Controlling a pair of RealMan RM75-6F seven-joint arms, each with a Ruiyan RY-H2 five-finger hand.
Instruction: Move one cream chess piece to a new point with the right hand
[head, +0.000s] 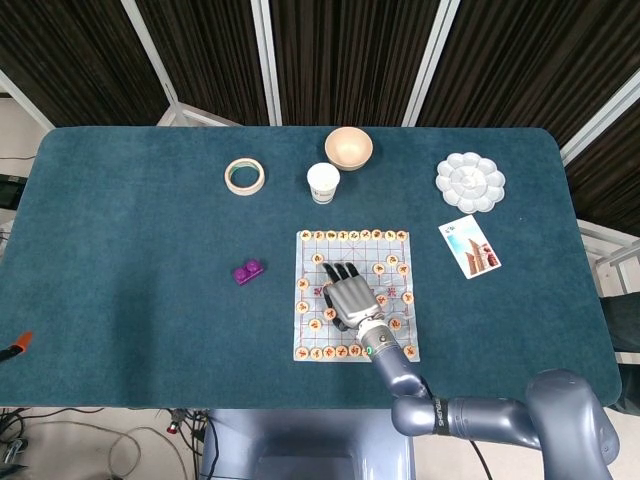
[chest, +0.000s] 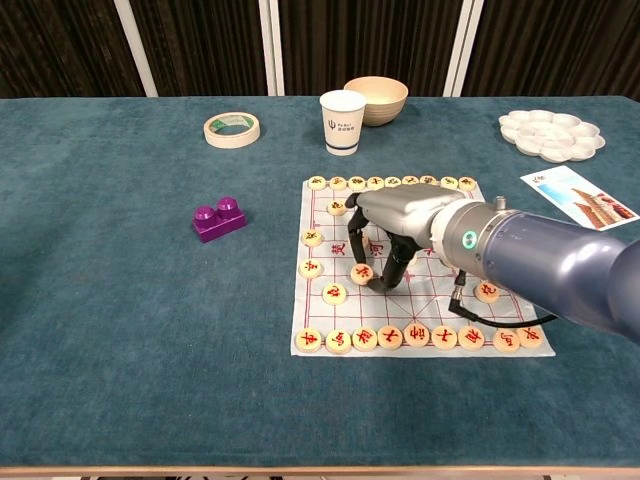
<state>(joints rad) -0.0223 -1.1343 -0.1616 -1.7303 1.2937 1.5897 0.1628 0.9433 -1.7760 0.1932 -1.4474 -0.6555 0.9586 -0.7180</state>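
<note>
The head view looks steeply down from high above, taking in the whole teal surface (head: 130, 250) from near edge to far edge, with dark curtains beyond. The chest view sits low at the near edge and looks down at a slant onto the surface, much closer to things. Both views share the chess board (head: 355, 295) (chest: 410, 265), the right hand (head: 350, 297) (chest: 400, 222), the paper cup (head: 322, 182) (chest: 342, 122) and the tape roll (head: 245, 176) (chest: 232, 129).

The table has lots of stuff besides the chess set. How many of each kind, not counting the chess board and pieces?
Roll of tape: 1
White paper cup: 1
Beige bowl: 1
White paint palette: 1
Picture card: 1
Purple toy brick: 1
Total: 6
</note>
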